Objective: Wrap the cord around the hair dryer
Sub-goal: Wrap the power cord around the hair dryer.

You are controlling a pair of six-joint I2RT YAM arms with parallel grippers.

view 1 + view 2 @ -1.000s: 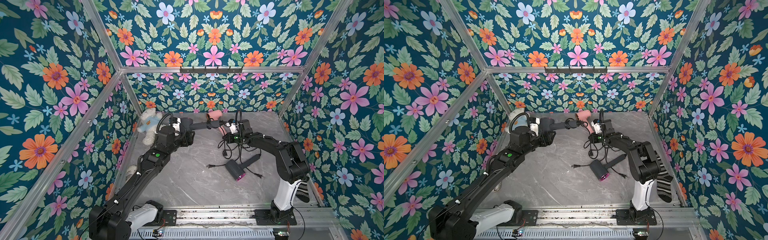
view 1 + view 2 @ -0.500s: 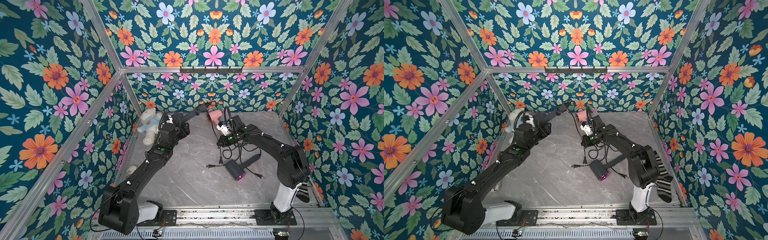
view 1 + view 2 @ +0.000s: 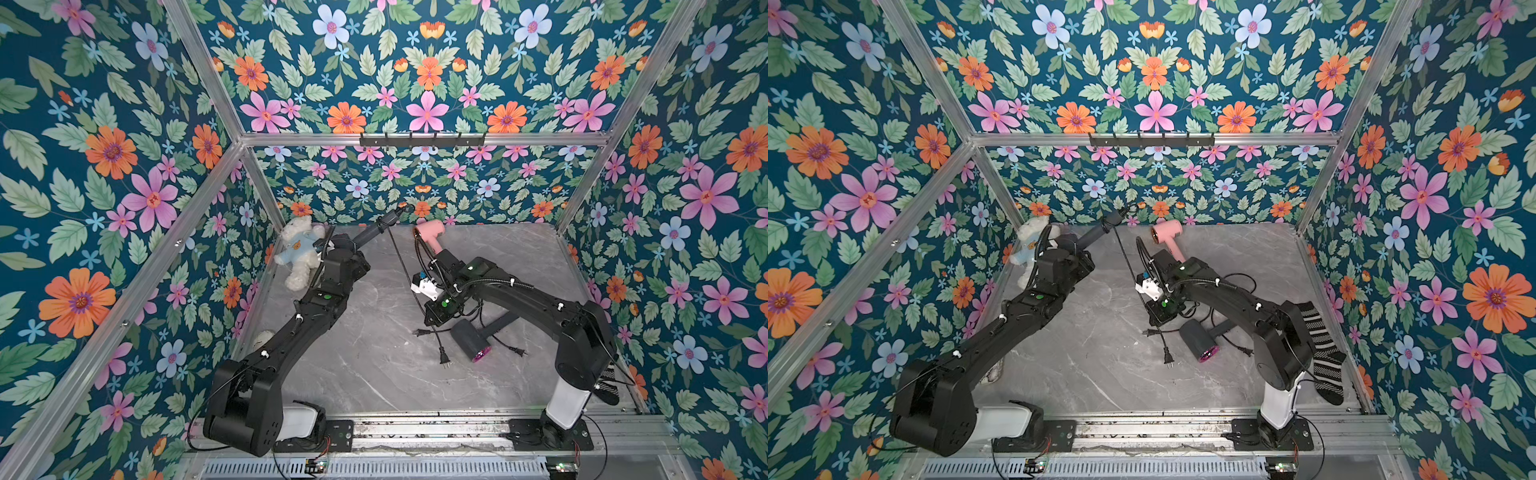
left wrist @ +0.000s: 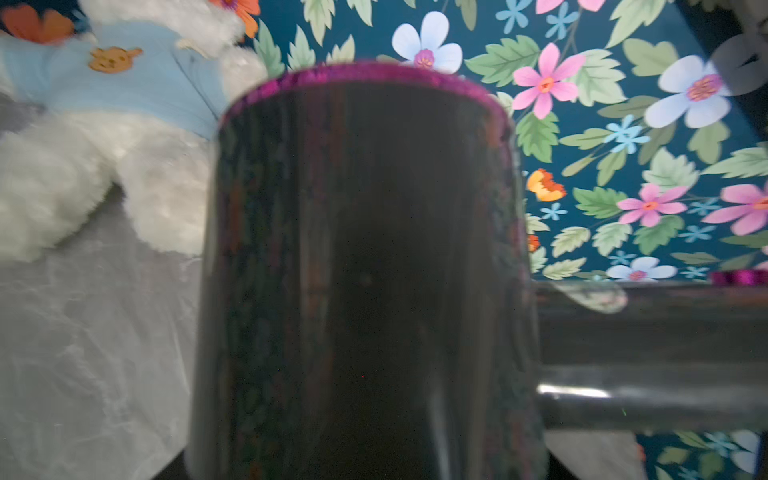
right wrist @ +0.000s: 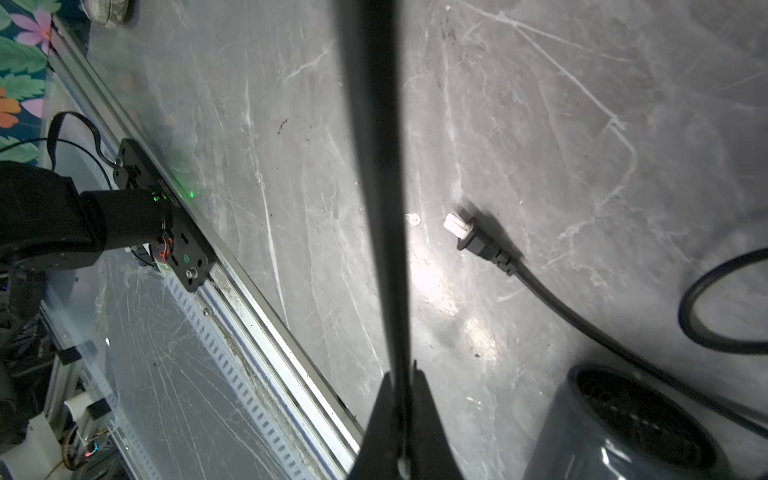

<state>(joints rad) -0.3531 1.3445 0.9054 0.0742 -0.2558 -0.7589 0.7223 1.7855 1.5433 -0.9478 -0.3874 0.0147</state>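
Observation:
My left gripper [image 3: 348, 248] is shut on the barrel of a dark grey hair dryer [image 4: 361, 249] with a magenta rim, held above the table. Its handle [image 3: 374, 230] slants up toward the back wall. The jaws themselves are hidden behind the barrel in the left wrist view. The black cord [image 3: 401, 257] loops around the handle near its end and runs taut down to my right gripper [image 3: 431, 321]. That gripper [image 5: 402, 374] is shut on the cord [image 5: 374, 187], low over the table's middle. Below it the cord hangs on to a plug [image 3: 444, 359].
A second dark grey hair dryer [image 3: 469, 340] lies on the marble table [image 3: 374, 374] under my right arm, with loose cord and a plug [image 5: 461, 232] beside it. A pink hair dryer [image 3: 430, 232] and a white teddy bear [image 3: 299, 253] sit at the back. A striped sock [image 3: 1320, 345] lies at right.
The left arm swung the dryer's handle from pointing right to pointing up at the back wall. The right gripper moved back and slightly up, and the cord between them is now stretched.

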